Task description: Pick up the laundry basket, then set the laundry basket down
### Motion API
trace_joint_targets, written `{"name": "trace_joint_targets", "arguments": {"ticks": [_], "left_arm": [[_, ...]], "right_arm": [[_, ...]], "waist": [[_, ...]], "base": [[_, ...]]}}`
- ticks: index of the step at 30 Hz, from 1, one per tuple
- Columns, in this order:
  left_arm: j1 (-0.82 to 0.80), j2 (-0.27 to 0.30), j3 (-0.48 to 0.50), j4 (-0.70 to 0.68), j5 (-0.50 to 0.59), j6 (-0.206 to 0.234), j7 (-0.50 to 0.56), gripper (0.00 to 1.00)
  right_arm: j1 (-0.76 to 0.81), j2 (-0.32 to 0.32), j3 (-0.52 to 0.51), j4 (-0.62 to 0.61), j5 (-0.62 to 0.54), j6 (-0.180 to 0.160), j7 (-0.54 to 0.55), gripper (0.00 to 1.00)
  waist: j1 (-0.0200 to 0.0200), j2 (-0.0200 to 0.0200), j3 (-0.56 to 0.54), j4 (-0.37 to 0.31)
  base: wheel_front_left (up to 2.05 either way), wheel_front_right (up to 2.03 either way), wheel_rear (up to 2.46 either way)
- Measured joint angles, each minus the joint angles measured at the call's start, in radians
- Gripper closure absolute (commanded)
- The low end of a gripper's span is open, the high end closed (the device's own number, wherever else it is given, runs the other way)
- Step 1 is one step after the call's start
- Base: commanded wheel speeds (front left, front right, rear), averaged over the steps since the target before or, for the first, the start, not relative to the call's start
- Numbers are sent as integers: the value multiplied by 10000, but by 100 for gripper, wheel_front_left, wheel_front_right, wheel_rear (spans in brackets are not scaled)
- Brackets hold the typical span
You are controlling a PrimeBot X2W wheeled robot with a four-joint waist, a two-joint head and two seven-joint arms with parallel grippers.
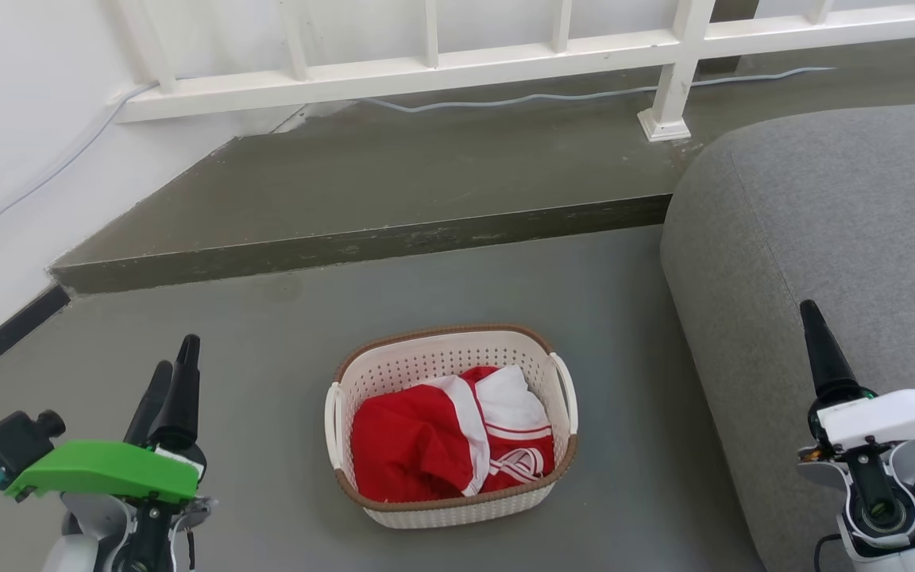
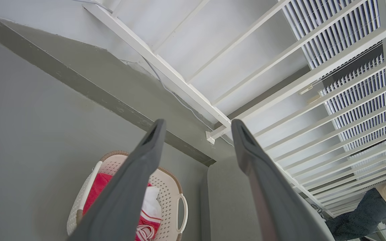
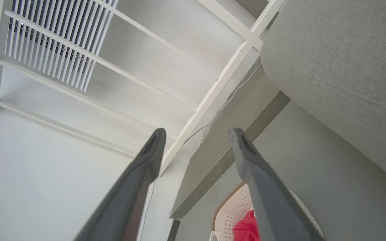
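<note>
Laundry basket (image 1: 426,365): stands upright on the grey floor (image 1: 267,334) before me, just beside the grey sofa (image 1: 823,222), touched by neither tool.
Garment (image 1: 418,441): red and white, bunched inside the basket.
Left tool (image 2: 198,124): my fingers spread apart, empty, off the basket's left side.
Right tool (image 3: 196,132): my fingers likewise apart, gripping nothing, over the sofa's edge, right of the basket.
Railing (image 1: 426,71): white, along the raised step (image 1: 362,191) behind.
</note>
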Motion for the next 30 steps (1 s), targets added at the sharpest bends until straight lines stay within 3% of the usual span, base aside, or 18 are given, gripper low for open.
{"name": "trace_joint_targets", "arguments": {"ticks": [12, 30], "left_arm": [[-75, 148, -600, -385, 2180, 349, -433, 0], [-89, 324, -1323, -591, 4677, 976, -974, 0]], "right_arm": [[-96, -332, 677, -138, -2094, -573, -359, 0], [-119, -500, 1467, -245, -4439, -957, -892, 0]], "waist": [[0, 0, 17, 16], [0, 0, 81, 43]], "base": [[0, 0, 0], [0, 0, 0]]}}
